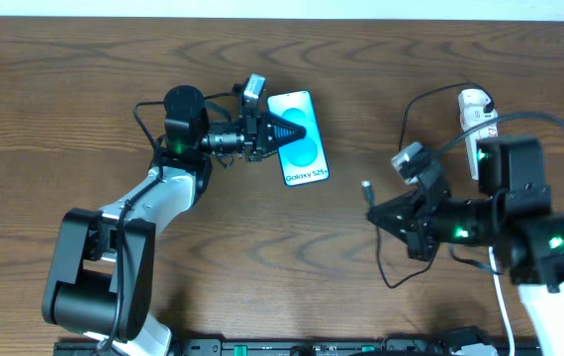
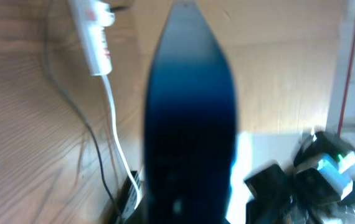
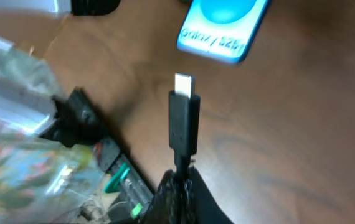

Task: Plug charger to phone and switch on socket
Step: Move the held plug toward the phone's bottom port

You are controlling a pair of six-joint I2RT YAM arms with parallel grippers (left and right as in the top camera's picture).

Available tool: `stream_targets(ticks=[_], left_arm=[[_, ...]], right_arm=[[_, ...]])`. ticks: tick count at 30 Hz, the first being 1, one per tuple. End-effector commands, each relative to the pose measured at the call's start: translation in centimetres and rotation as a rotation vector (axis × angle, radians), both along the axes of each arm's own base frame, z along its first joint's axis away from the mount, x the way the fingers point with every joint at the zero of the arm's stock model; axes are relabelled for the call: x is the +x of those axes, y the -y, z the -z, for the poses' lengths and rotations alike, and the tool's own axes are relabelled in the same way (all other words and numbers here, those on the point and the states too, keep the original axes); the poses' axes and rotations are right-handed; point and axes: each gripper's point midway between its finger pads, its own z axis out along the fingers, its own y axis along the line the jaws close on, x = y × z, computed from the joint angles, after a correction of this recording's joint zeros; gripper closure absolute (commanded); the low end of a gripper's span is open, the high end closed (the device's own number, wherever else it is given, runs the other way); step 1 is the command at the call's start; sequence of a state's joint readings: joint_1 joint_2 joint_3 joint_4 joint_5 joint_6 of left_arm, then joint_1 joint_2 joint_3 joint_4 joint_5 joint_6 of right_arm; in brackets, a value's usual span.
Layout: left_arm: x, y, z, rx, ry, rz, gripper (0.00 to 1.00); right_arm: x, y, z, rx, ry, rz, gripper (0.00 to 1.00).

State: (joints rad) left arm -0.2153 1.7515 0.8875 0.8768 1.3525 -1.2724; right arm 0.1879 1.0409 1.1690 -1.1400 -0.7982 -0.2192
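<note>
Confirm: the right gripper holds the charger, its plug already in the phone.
Wrong. The right gripper holds the charger, but its plug is not yet in the phone; the right wrist view shows table between them.

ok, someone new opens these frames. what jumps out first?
The phone, cyan screen lit, is top centre in the overhead view, with the left tool holding it up off the table. Next is the charger: its plug sticks out of the right tool, aimed toward the phone's bottom end but well apart from it. The white socket sits top right.
</note>
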Motion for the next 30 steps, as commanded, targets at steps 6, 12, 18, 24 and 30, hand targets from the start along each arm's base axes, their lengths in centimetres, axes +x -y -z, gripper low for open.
stream_targets(ticks=[6,12,18,24,30], left_arm=[[-0.6,-0.6,-2.4,-0.025,0.123,0.067,0.92],[2.2,-1.4,-2.5,-0.034,0.005,-0.092,0.93],[2.7,-1.3,-2.5,-0.037,0.000,-0.127,0.92],[2.6,-1.3,-2.9,-0.042,0.025,-0.118,0.93],[2.4,-1.3,-3.6,-0.059,0.060,-0.113,0.93]], right_arm=[[-1.0,-3.6,4.3,0.283,-0.192,-0.116,0.99],[0.9,-5.1,5.8,0.251,-0.214,-0.095,0.99],[2.2,-7.0,6.0,0.206,-0.162,-0.055,0.99],[3.1,-7.0,6.0,0.207,-0.168,-0.004,0.99],[3.1,-7.6,6.6,0.239,-0.278,0.002,0.99]])
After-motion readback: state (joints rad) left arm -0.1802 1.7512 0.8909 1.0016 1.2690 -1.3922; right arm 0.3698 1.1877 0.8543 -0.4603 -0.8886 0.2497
